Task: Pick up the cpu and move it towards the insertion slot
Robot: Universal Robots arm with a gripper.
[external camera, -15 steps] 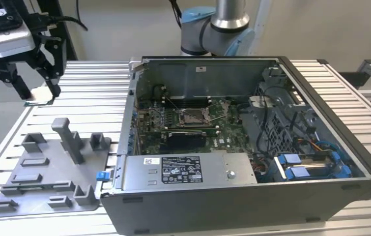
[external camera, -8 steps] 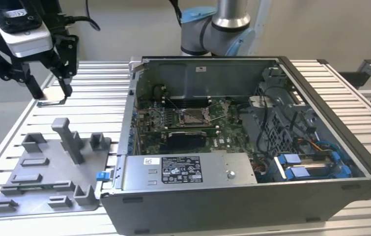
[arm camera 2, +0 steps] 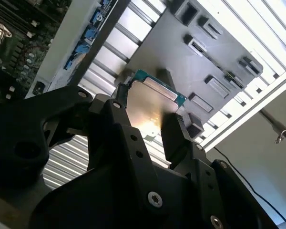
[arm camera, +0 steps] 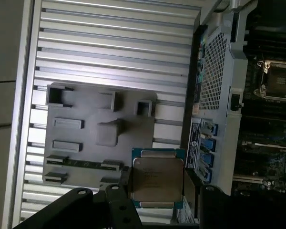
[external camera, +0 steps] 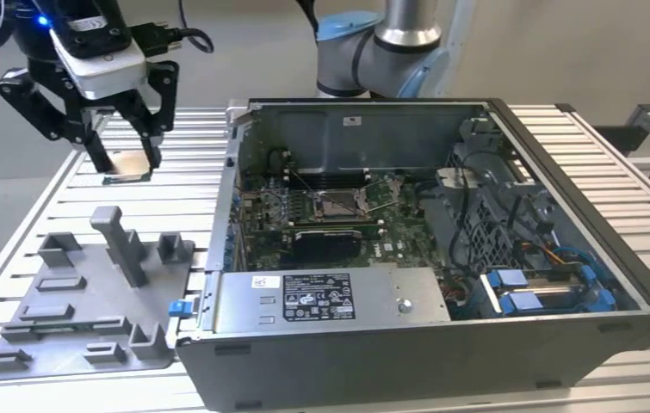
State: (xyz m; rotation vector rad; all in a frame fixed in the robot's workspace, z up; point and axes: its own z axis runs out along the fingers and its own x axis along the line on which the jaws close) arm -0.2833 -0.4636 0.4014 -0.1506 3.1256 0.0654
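**A:** Where is the cpu (external camera: 129,165)?

**B:** It is between the two fingers of the end effector (external camera: 127,162), held in the air over the slatted metal bench (external camera: 193,146), toward the exterior view's left. The end effector is clamped on it, with one black finger on each of two opposite edges.

**A:** Do the wrist cameras show that grip?

**B:** Yes. In the second wrist view the chip's pale, shiny face sits between the fingers (arm camera 2: 174,136), and a green edge shows past them. In the first wrist view the face is square and silvery-beige with a green border.

**A:** What lies beneath it?

**B:** A grey fixture plate (external camera: 83,301) with raised blocks rests flat on the bench. The chip hangs higher than the plate and does not touch it.

**A:** And the insertion slot (external camera: 337,204)?

**B:** It is inside the open computer case (external camera: 417,361), which lies on the bench to the exterior view's right of the plate. The slot is a square silver frame with a dark centre on the green board, just beside a black rectangular recess (external camera: 325,245). It is well apart from the chip, with the case wall between them.
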